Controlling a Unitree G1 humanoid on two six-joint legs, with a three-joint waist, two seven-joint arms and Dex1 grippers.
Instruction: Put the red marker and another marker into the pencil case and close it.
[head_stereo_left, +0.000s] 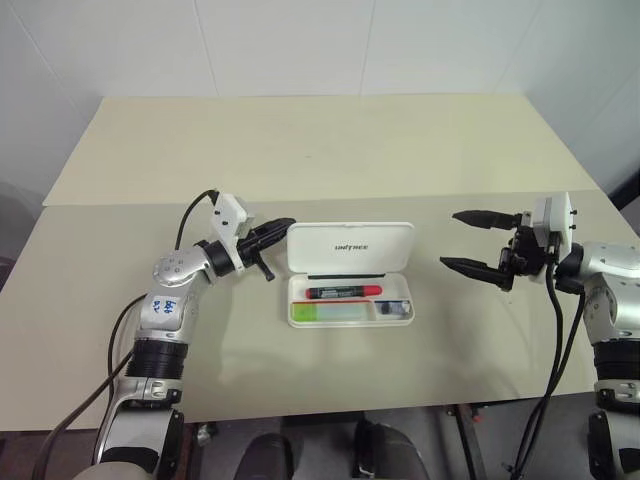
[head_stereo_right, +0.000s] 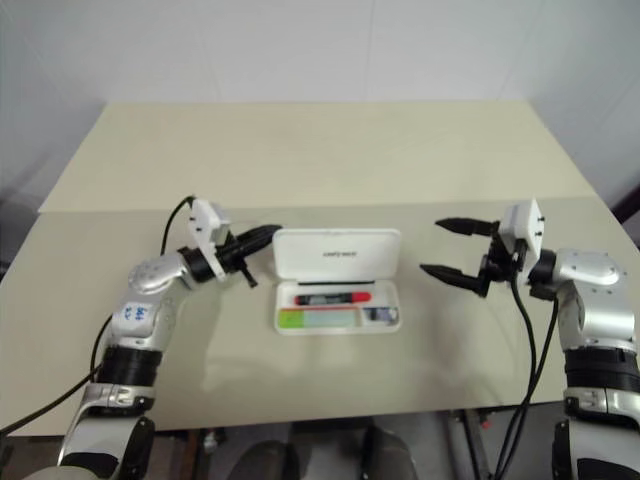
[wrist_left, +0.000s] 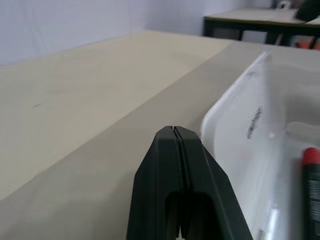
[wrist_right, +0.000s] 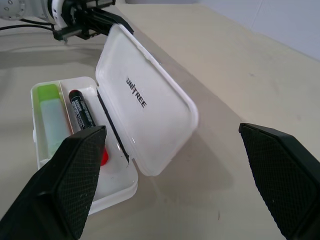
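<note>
Both markers sit in the case; we judge that closing remains.

Our closed, empty left gripper (head_stereo_left: 278, 232) nears the raised lid of the white hard-plastic pencil case (head_stereo_left: 350, 245), apparently to push it down over the slim red marker (head_stereo_left: 345, 292) and stubby lime marker (head_stereo_left: 328, 312); our right gripper (head_stereo_left: 468, 240) waits wide open, empty.

Glossy white plastic pencil case (head_stereo_left: 350, 243)
</note>
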